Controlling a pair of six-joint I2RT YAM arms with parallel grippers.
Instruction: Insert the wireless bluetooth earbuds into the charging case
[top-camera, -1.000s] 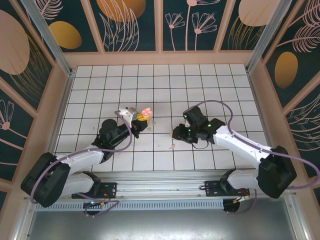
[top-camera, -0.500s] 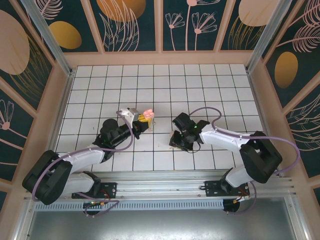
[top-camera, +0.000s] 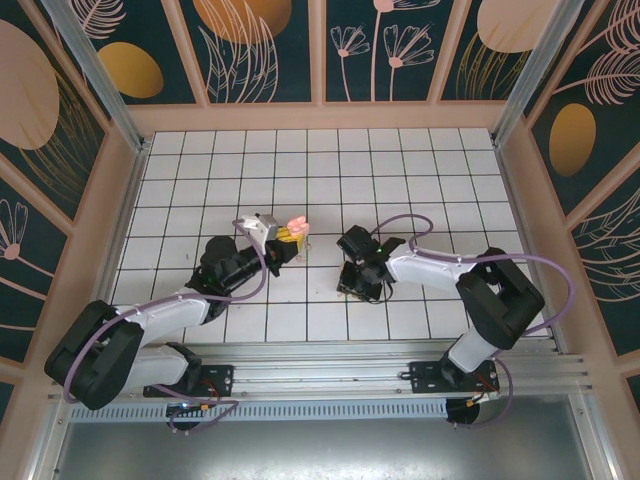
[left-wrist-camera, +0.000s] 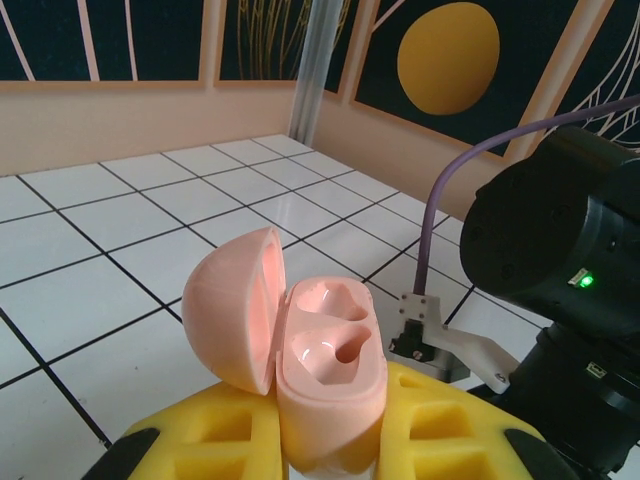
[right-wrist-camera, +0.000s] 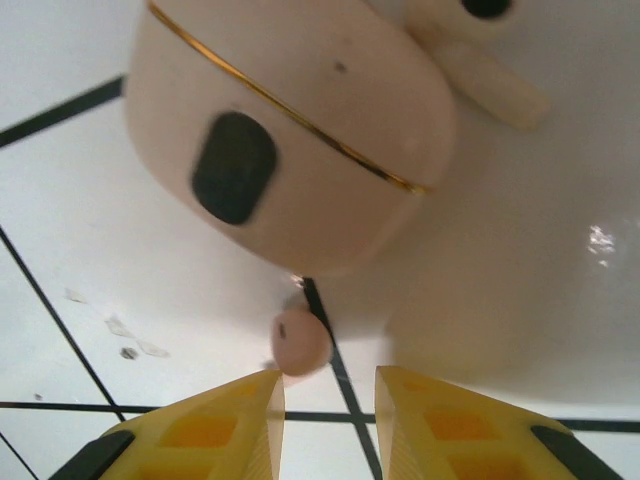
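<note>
My left gripper (left-wrist-camera: 330, 445) is shut on the charging case (left-wrist-camera: 325, 370), a salmon-pink clamshell held upright between yellow fingers (left-wrist-camera: 200, 440). Its lid stands open to the left and both moulded wells show bare. In the top view the case (top-camera: 295, 221) sits left of centre. A tiny pink earbud (right-wrist-camera: 300, 340) lies on a black grid line, just beyond the left fingertip of my right gripper (right-wrist-camera: 330, 385). That gripper points down at the tiles with a gap between its yellow fingers (right-wrist-camera: 215, 420) and nothing in the gap. From above, the right gripper (top-camera: 352, 283) is low over the table.
A pale cream rounded piece (right-wrist-camera: 290, 150) with a dark oval patch and a thin gold line lies just past the earbud, with a cream stem (right-wrist-camera: 490, 75) beside it. The right arm's dark wrist (left-wrist-camera: 560, 250) is close to the held case. Wooden walls (top-camera: 320, 115) ring the white tiled table (top-camera: 320, 170).
The right arm has folded in, carrying its gripper lower over the tiles, and its fingers have drawn closer together. The left gripper and case have stayed put.
</note>
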